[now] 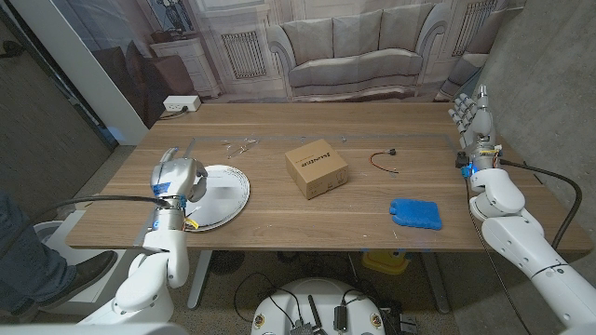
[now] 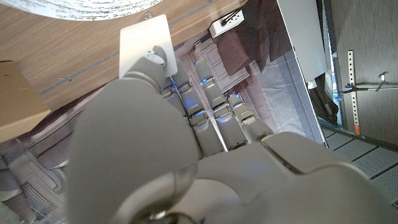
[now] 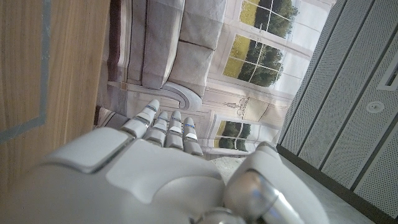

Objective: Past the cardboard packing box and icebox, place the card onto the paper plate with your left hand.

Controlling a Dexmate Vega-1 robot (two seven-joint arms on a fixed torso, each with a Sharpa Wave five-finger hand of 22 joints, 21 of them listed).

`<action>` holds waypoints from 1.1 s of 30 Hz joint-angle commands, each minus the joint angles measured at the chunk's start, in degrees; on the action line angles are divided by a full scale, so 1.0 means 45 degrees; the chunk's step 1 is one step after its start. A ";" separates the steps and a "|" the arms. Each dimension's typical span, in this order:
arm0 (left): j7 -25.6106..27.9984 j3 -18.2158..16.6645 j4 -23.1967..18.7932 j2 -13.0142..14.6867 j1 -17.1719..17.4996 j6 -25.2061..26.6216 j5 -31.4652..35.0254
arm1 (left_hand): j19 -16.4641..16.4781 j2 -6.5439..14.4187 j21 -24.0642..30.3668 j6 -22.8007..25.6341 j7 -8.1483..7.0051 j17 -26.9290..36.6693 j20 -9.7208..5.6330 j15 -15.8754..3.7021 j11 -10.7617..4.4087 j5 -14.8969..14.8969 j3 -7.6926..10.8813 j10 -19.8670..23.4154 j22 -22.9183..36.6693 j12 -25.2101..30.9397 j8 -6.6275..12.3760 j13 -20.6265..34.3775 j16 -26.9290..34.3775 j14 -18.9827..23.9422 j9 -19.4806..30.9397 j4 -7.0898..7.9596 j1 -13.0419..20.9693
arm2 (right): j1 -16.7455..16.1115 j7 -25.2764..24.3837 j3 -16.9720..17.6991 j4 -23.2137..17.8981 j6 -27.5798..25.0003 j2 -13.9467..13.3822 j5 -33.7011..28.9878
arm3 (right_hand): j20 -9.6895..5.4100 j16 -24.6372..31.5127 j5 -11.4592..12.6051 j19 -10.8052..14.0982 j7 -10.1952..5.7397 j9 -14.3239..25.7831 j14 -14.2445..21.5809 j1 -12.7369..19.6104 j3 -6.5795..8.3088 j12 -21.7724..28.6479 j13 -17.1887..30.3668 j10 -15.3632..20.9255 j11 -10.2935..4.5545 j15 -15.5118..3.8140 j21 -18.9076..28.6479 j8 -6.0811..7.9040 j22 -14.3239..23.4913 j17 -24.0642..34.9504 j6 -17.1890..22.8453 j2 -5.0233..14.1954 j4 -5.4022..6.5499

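Card (image 2: 144, 42), white, held up by the left hand (image 2: 186, 118): in the left wrist view it stands pinched at its lower edge, a thumb tip pressed on its face, the other fingers (image 2: 214, 102) lined up behind it. From the head view the left hand (image 1: 177, 179) hangs over the near-left rim of the paper plate (image 1: 233, 191), and the card itself is too small there to pick out; the wrist view puts the plate's ribbed rim (image 2: 81, 9) just past the card's top edge, so the card looks close to the plate but not yet lying on it, and I cannot tell whether it touches the rim. Step in hand, by my reading: the last carry, with the release still to come. Next move calls for bringing the card a little further in over the plate's flat middle, lowering it, then easing thumb and fingers off so it drops flat rather than catching on the rim. Cardboard packing box (image 1: 317, 167) sits mid-table, well apart to the right of the plate; the blue icebox (image 1: 416, 213) lies further right near the front edge; both stand away from the hand's short remaining path. A small red-wired part (image 1: 384, 161) lies beyond the icebox. Right hand (image 1: 470, 118) stands raised at the table's far right, fingers straight and together, holding nothing.
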 commanded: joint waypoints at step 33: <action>0.1624 0.1132 0.2214 -0.0645 -0.1651 -0.0893 -0.1807 | 0.0010 -0.0159 0.0016 -0.0022 -0.0052 -0.0006 -0.1376 -0.1460 -0.0009 -0.0020 0.0408 -0.0053 0.0024 0.0098 0.0123 0.0232 -0.0013 -0.0110 0.0069 0.0117 -0.0134 | 0.0234 -0.0297 -0.0154 -0.0263 -0.0645 -0.0180 -0.0085 | -0.0007 0.0029 -0.0027 0.0103 0.0008 0.0057 0.0114 0.0046 -0.0079 -0.0008 0.0034 0.0055 -0.0016 0.0025 0.0055 -0.0012 0.0017 0.0043 0.0093 0.0090 -0.0061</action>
